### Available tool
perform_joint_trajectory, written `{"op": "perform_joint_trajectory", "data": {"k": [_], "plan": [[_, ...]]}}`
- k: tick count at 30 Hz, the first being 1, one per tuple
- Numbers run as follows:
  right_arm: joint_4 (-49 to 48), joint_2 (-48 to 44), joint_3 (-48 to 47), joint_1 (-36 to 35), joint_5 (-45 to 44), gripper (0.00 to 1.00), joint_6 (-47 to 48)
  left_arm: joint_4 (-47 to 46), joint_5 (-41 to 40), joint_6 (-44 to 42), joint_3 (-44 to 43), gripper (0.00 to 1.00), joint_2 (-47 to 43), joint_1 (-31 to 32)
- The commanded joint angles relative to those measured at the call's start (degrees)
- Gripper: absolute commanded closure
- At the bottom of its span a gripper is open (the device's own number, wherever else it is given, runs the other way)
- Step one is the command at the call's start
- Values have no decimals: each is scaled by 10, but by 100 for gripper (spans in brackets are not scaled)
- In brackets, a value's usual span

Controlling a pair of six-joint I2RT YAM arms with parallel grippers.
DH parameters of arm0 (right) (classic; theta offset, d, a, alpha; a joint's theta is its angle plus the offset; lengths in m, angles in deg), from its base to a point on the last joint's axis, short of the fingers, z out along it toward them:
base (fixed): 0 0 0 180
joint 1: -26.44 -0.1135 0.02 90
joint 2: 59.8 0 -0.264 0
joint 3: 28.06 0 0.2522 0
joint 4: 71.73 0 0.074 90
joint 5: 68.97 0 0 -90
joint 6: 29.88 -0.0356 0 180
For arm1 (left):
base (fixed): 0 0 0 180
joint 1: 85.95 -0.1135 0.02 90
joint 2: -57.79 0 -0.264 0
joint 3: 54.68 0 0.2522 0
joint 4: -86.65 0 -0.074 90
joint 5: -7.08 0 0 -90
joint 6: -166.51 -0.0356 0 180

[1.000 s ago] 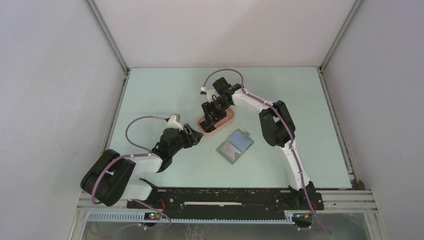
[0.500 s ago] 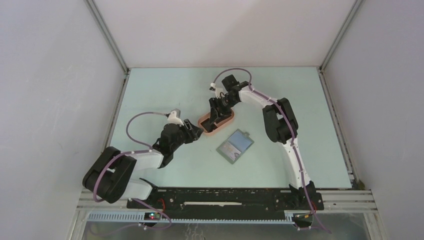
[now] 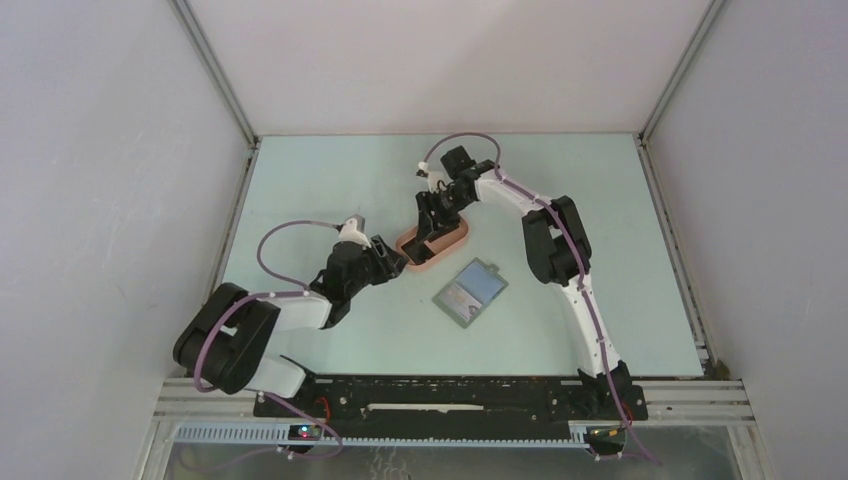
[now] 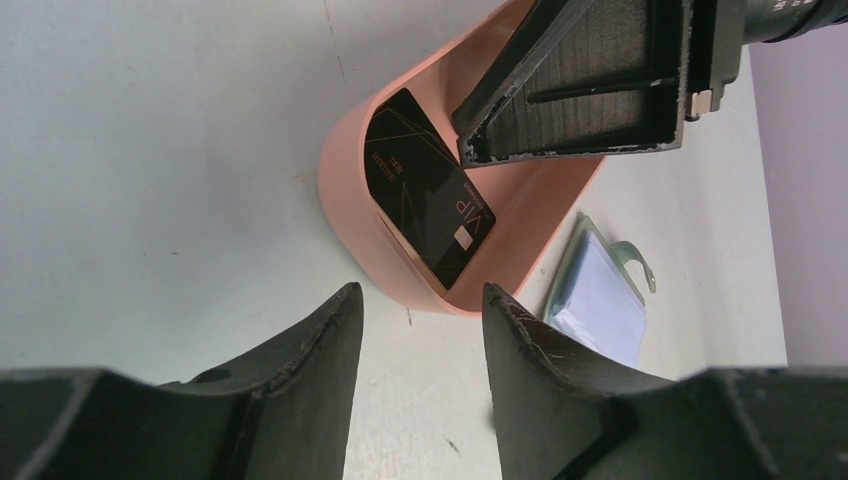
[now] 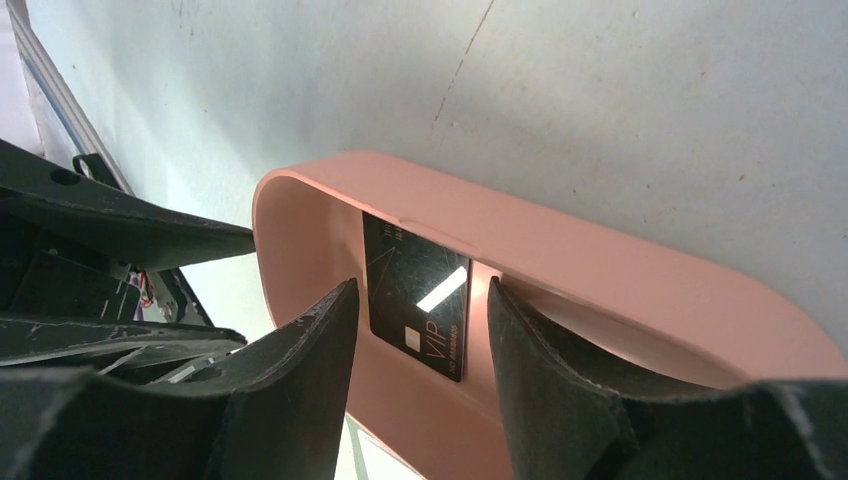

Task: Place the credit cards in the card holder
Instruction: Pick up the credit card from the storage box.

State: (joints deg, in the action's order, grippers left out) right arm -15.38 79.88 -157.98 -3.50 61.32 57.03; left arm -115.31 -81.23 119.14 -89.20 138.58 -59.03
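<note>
A black credit card with gold "VIP" lettering (image 4: pixel 428 201) (image 5: pixel 418 294) leans inside the pink oblong tray (image 3: pixel 433 245). My right gripper (image 5: pixel 420 300) (image 3: pixel 432 218) is open, its fingers down in the tray on either side of the card without touching it. My left gripper (image 4: pixel 420 300) (image 3: pixel 393 256) is open and empty, low over the table just left of the tray's near end. The grey-green card holder (image 3: pixel 470 292) lies open on the table right of the tray, a pale card in it; its tab shows in the left wrist view (image 4: pixel 605 300).
The pink tray's wall (image 4: pixel 345 215) (image 5: pixel 600 260) stands between the two grippers. The metal frame rail (image 3: pixel 450 385) runs along the near edge, and white walls close in the table on three sides.
My left gripper has moved slightly away from me, beside the tray's left end. My right gripper has turned slightly over the tray. The card holder has not moved.
</note>
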Motion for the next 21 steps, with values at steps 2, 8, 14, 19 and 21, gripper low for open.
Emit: {"op": "perform_joint_trajectory", "data": {"k": [2,8,14,19,21], "plan": [[11,28,-18,-8,-10,41,1,9,-11,-2,-40,48,18,-5],[9,35,-16,-13,4,41,-10,23,-8,-6,-56,52,38,-6],[4,42,-11,-16,22,41,-20,34,-7,-10,-65,58,47,-6],[3,46,-7,-19,37,41,-27,38,-2,-12,-70,65,52,-6],[3,48,-9,-22,40,41,-29,40,-2,-13,-71,67,53,-6]]}}
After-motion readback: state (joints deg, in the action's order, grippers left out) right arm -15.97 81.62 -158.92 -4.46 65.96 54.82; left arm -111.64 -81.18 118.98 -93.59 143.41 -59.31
